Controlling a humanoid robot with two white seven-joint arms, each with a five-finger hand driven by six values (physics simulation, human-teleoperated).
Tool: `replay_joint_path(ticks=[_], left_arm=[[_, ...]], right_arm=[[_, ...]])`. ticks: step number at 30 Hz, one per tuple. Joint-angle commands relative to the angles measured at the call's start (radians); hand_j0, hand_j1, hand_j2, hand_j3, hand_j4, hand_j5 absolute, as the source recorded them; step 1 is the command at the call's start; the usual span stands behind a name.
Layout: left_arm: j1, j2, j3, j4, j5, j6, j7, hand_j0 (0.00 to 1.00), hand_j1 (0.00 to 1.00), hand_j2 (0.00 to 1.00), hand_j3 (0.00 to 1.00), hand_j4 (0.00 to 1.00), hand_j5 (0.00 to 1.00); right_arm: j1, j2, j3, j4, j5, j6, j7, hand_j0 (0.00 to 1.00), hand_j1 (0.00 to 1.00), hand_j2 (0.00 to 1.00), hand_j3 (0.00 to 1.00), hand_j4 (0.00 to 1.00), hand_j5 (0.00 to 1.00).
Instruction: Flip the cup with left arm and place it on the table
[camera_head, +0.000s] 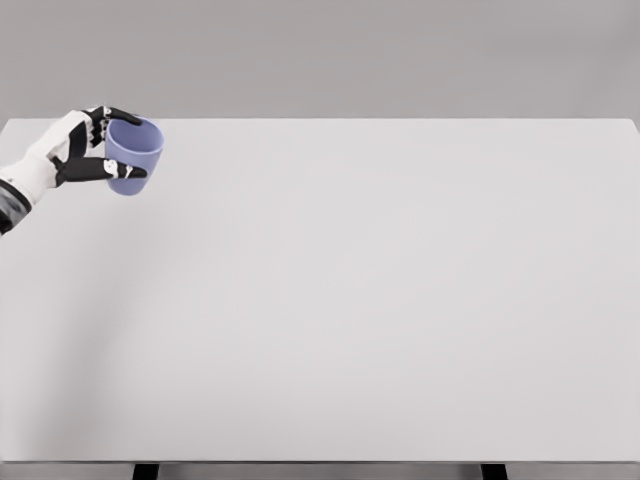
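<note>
- Cup (134, 156), blue-violet, sat in my left hand (72, 152) at the far left corner of the white table (360, 300).
- Its mouth faced up and slightly toward the camera, so I could see down inside the rim; the body tilted a little, base angled down and to the left.
- My fingers (122, 115) were curled round the far side of the rim, dark tips showing over the top edge.
- My thumb (108, 170) lay pressed across the near wall of the cup, pointing to the right, so the cup was pinched between thumb and fingers.
- My white left arm came in from the left edge of the picture, wrist just inside the frame.
- I could not tell whether the base was touching the tabletop or held just above it; no clear shadow showed beneath it.
- Behind the table's far edge stood a plain grey wall (400, 60).
- Two dark table legs (146, 471) peeked out under the near edge.
</note>
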Motion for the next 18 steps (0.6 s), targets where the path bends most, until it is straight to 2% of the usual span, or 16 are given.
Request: replay_joint_path(ticks=[1,5,9,12,15,18], left_arm=[[0.002,-0.004,0.025,0.016,0.022,-0.045,0.001,0.55,0.55,0.55,0.55,0.55,0.55],[0.018,-0.011,0.033,0.045,0.057,-0.108,0.001,0.55,0.55,0.55,0.55,0.55,0.55],[0.031,-0.03,0.035,0.054,0.059,-0.113,0.001,0.55,0.55,0.55,0.55,0.55,0.55],[0.035,-0.051,0.064,0.062,0.059,-0.133,0.001,0.55,0.55,0.55,0.55,0.55,0.55],[0.041,-0.077,0.085,0.118,0.06,-0.213,0.001,0.55,0.55,0.55,0.55,0.55,0.55],[0.063,-0.082,0.09,0.121,0.071,-0.229,0.001,0.55,0.55,0.55,0.55,0.55,0.55]], right_arm=[[0.0,0.0,0.0,0.0,0.0,0.0,0.0,1.0,1.0,1.0,1.0,1.0,1.0],[0.0,0.0,0.0,0.0,0.0,0.0,0.0,1.0,1.0,1.0,1.0,1.0,1.0],[0.0,0.0,0.0,0.0,0.0,-0.001,0.0,1.0,1.0,1.0,1.0,1.0,1.0],[0.0,0.0,0.0,0.0,0.0,0.0,0.0,1.0,1.0,1.0,1.0,1.0,1.0],[0.0,0.0,0.0,0.0,0.0,-0.001,0.0,1.0,1.0,1.0,1.0,1.0,1.0],[0.0,0.0,0.0,0.0,0.0,0.0,0.0,1.0,1.0,1.0,1.0,1.0,1.0]])
